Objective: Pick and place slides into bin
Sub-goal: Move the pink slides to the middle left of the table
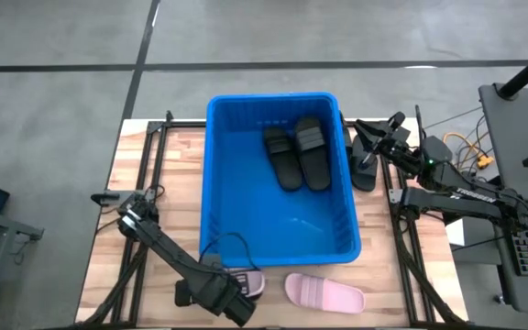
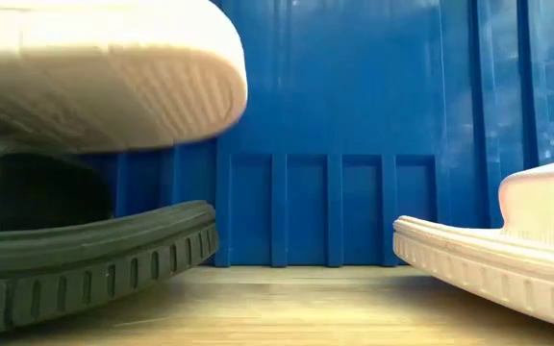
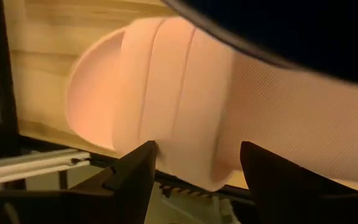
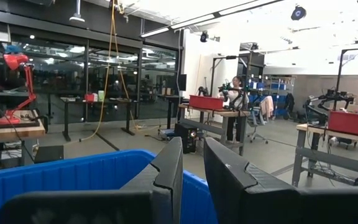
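While both arms sit at opposite corners of the worktop (image 1: 154,160), the scene reads as follows.

Left gripper (image 3: 197,168): at the near edge of the worktop, just in front of the bin; its fingers (image 3: 135,177) stand apart on either side of a pale pink slide (image 3: 160,99), one fingertip touching the ribbed strap. It is not yet grasping this slide, which the low view shows raised off the wood, its ribbed sole above a black slide (image 2: 85,264).

Right gripper (image 4: 192,165): at the far right corner of the bin, over its rim; fingers nearly together with a narrow gap, nothing between them, so clenched and empty.

Bin (image 1: 227,192): bright blue tub in the middle of the worktop, holding two black slides (image 1: 296,151) side by side at its far end; the near half of its floor is bare.

Second pink slide (image 1: 325,292): flat on the worktop just in front of the bin's near right corner.

Another black slide (image 1: 363,165): outside the bin against its right wall, under the right arm.

Black slide under the left gripper: on the wood, mostly hidden from above by the arm.
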`<state>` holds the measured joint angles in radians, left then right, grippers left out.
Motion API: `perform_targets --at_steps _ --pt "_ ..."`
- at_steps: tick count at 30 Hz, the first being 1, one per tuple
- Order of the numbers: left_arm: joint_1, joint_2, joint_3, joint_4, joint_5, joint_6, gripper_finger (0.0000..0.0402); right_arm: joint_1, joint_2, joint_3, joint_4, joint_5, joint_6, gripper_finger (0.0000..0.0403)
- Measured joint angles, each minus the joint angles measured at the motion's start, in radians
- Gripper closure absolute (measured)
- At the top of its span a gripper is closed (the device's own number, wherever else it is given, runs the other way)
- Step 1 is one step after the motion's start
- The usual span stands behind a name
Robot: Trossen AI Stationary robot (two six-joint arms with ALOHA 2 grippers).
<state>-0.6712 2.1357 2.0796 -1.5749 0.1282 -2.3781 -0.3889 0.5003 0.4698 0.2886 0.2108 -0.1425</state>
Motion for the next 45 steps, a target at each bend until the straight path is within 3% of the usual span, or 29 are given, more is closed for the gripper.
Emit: perform_targets --at_steps 13,25,33,45 --pt "-0.015 -0.007 -0.013 0.001 0.022 0.082 0.0191 0.000 -0.002 0.000 0.001 0.000 0.000 0.0346" --pt "-0.016 -0.004 -0.042 -0.005 0.036 0.117 0.0282 0.000 -0.002 0.000 0.006 0.000 0.000 0.0346" --pt "-0.020 -0.004 -0.059 0.002 0.027 0.145 0.0388 0.000 -0.002 0.000 0.008 0.000 0.000 0.0346" --pt "-0.042 -0.040 -0.063 0.014 -0.028 0.179 0.0401 0.000 -0.002 0.000 0.009 0.000 0.000 0.0346"
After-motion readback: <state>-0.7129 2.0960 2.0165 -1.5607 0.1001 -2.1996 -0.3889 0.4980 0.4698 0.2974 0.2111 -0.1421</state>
